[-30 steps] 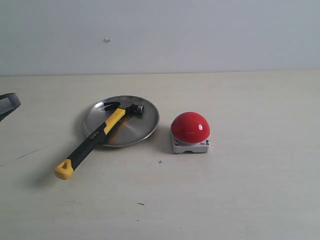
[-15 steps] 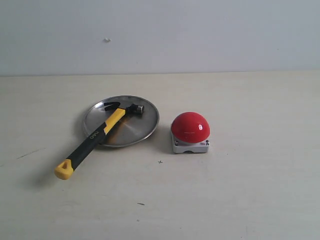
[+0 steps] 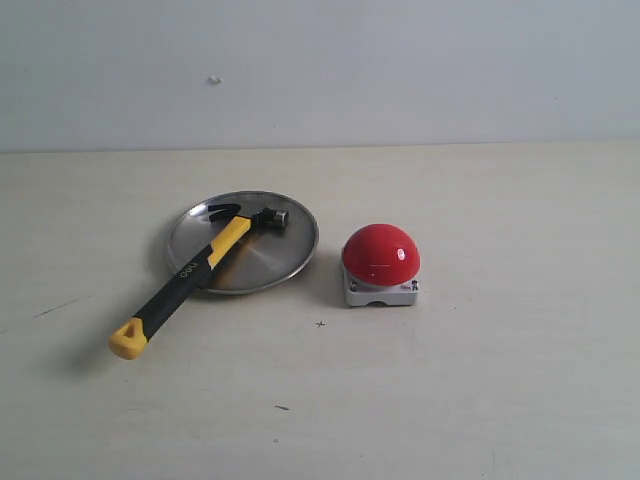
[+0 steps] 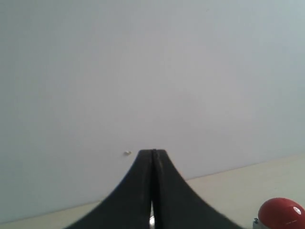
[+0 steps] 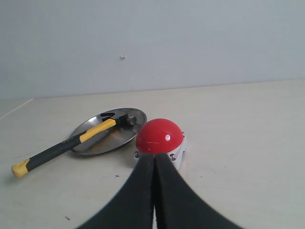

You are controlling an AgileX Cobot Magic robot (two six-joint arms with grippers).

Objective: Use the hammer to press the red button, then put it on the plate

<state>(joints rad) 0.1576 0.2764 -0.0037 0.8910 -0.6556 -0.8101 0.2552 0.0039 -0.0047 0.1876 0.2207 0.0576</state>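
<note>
The hammer (image 3: 190, 275) lies with its dark head in the silver plate (image 3: 285, 255) and its yellow-and-black handle sticking out over the rim onto the table, the yellow looped end toward the front left. To the right of the plate stands the red button (image 3: 381, 254) on its grey-white base. Neither gripper shows in the exterior view. My left gripper (image 4: 152, 153) is shut and empty, raised, facing the wall, with the red button (image 4: 281, 214) at the frame's corner. My right gripper (image 5: 155, 156) is shut and empty, in front of the red button (image 5: 159, 135), with hammer (image 5: 71, 143) and plate (image 5: 121, 138) beyond.
A pale wooden table (image 3: 500, 380) runs back to a plain white wall (image 3: 400, 70). A small mark (image 3: 214, 80) sits on the wall. Tiny dark specks dot the table near the front.
The left gripper, seen at the exterior view's left edge one second ago, has withdrawn out of that view. Hammer, plate and button have not moved.
</note>
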